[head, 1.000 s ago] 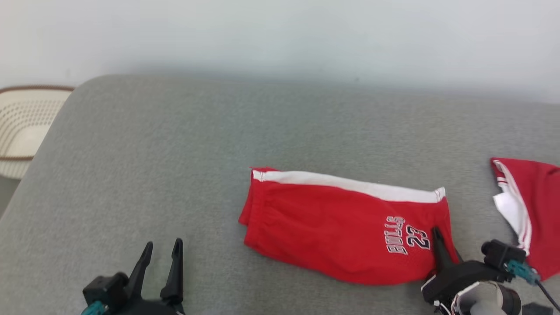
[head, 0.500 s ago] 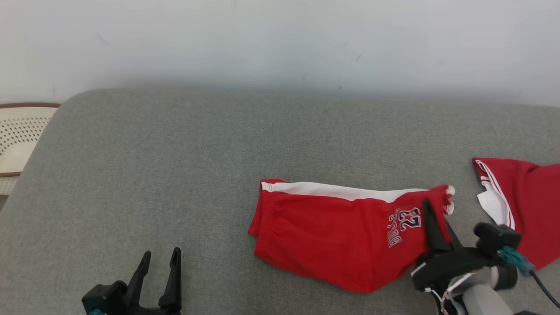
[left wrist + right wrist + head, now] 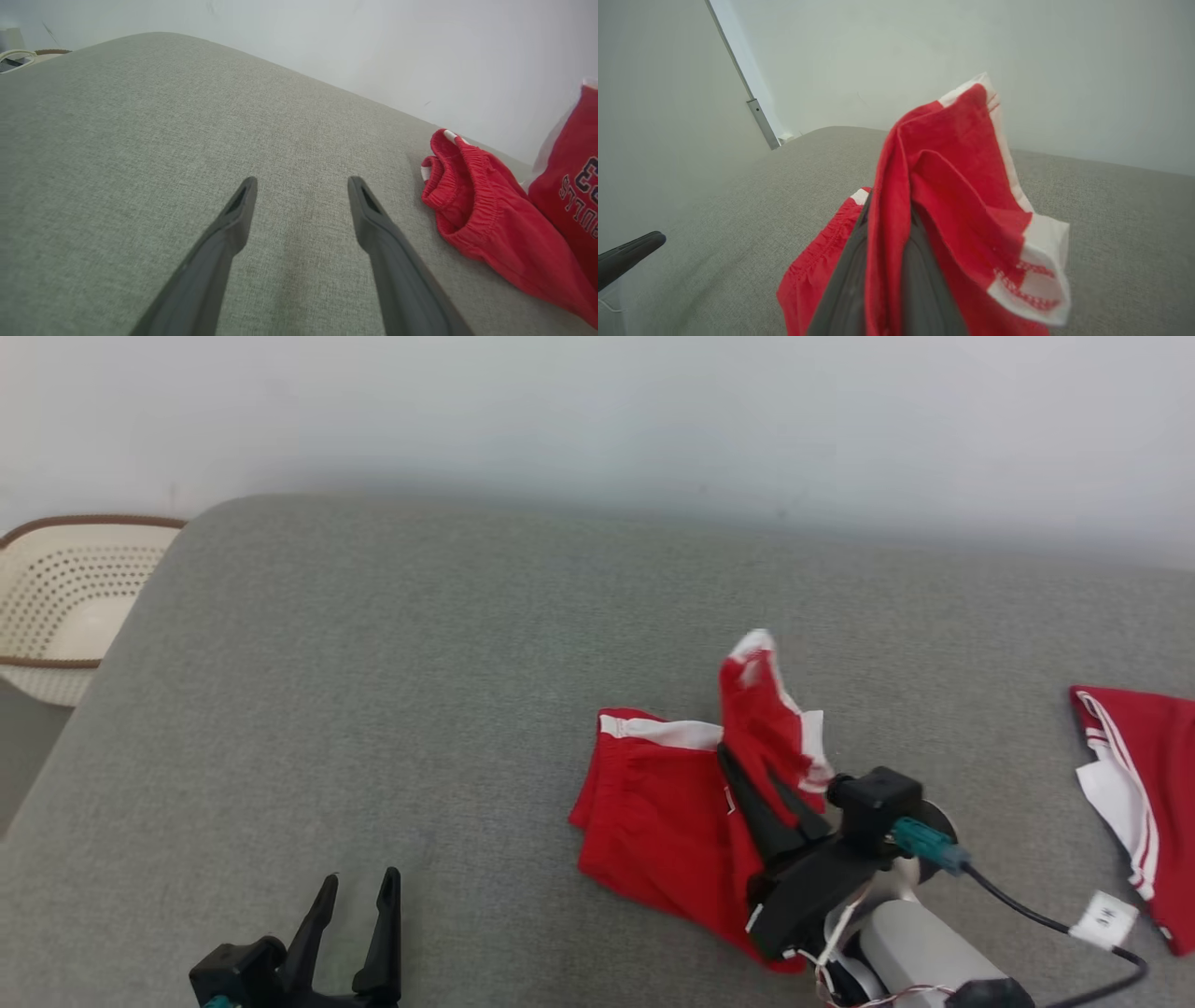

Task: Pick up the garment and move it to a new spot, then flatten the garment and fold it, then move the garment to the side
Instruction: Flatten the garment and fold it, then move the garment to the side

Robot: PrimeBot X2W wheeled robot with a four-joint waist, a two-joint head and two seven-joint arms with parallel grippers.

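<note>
Fold step, looks like: right hand (image 3: 747, 779) clamped on the leg end of the red shorts (image 3: 653, 812), held raised over the waistband half lying on the gray cushion (image 3: 373, 663). Left hand (image 3: 359, 877) has its fingers apart and holds nothing. Next probably: lay the end across, release.

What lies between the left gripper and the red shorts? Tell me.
Bare grey cushion, seen in the head view: the open left gripper sits apart from the shorts.

I see grey upholstered cushion (image 3: 373, 663): rounded far-left corner, far edge against pale wall. Red shorts (image 3: 653, 803) right of centre, toward near edge; waistband end flat on fabric, other end raised off it. Second red garment (image 3: 1134, 775) flat farther right, well apart, cut by my view.
</note>
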